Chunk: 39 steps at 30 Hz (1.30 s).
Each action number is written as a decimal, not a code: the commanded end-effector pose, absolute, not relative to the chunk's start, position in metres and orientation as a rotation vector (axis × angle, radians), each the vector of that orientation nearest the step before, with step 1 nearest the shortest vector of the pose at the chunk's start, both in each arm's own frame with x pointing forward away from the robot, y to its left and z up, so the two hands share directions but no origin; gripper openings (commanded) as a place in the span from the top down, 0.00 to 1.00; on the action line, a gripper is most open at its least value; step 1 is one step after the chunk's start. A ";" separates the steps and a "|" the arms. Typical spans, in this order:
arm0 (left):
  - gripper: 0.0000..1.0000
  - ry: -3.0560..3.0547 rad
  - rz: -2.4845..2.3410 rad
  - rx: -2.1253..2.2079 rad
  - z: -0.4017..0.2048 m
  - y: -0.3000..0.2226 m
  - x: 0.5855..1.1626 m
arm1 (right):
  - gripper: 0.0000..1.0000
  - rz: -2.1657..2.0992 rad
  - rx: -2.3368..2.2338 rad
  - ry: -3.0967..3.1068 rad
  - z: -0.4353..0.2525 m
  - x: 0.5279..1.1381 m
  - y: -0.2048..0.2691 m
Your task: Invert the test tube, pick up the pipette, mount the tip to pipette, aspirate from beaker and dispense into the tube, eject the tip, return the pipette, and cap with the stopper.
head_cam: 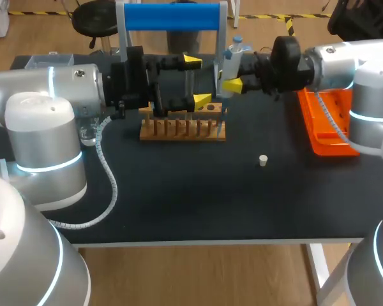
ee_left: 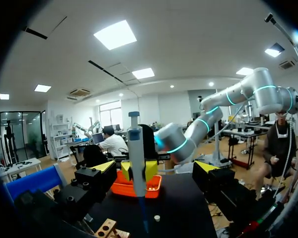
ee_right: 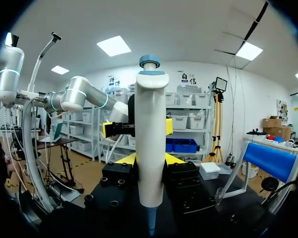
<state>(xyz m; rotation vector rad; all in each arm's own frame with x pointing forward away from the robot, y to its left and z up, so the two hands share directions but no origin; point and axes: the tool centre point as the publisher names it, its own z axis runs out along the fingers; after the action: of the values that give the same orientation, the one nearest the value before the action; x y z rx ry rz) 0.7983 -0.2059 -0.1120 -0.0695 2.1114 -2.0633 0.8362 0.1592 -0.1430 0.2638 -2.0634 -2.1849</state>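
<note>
Head view: stopper [head_cam: 263, 160] on dark table [head_cam: 210, 197]

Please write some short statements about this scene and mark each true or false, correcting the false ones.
1. The right gripper is shut on the white pipette with a blue top. True.
2. The small white stopper lies in the orange plastic tray. False: it lies on the black table, apart from the tray.
3. The left gripper is open. True.
4. The wooden test tube rack stands on the orange tray. False: it stands on the table, left of the tray.
</note>
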 end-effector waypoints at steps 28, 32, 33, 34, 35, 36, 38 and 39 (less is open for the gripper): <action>0.00 2.102 -2.064 -0.073 -0.114 -0.208 0.798 | 1.00 -2.157 0.328 -2.183 -0.101 0.900 -0.043; 0.00 2.102 -2.064 -0.073 -0.114 -0.208 0.798 | 1.00 -2.170 0.293 -2.213 -0.103 0.911 -0.065; 0.00 2.102 -2.064 -0.073 -0.114 -0.208 0.798 | 1.00 -2.171 0.290 -2.218 -0.104 0.914 -0.070; 0.00 2.102 -2.064 -0.073 -0.114 -0.208 0.798 | 1.00 -2.176 0.282 -2.224 -0.104 0.916 -0.076; 0.00 2.102 -2.064 -0.073 -0.114 -0.208 0.798 | 1.00 -2.184 0.269 -2.237 -0.105 0.920 -0.083; 0.00 2.102 -2.064 -0.073 -0.114 -0.208 0.798 | 1.00 -2.185 0.264 -2.240 -0.105 0.922 -0.086; 0.00 2.102 -2.064 -0.073 -0.114 -0.208 0.798 | 1.00 -2.196 0.247 -2.247 -0.106 0.927 -0.096; 0.00 2.102 -2.064 -0.073 -0.114 -0.208 0.798 | 1.00 -2.200 0.235 -2.250 -0.107 0.929 -0.103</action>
<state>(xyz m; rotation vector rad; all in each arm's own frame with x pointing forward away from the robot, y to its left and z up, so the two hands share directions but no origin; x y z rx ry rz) 0.7982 -0.2060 -0.1120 -0.0693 2.1114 -2.0635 0.9262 -0.0836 -0.1057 0.2312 -2.2571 -2.2001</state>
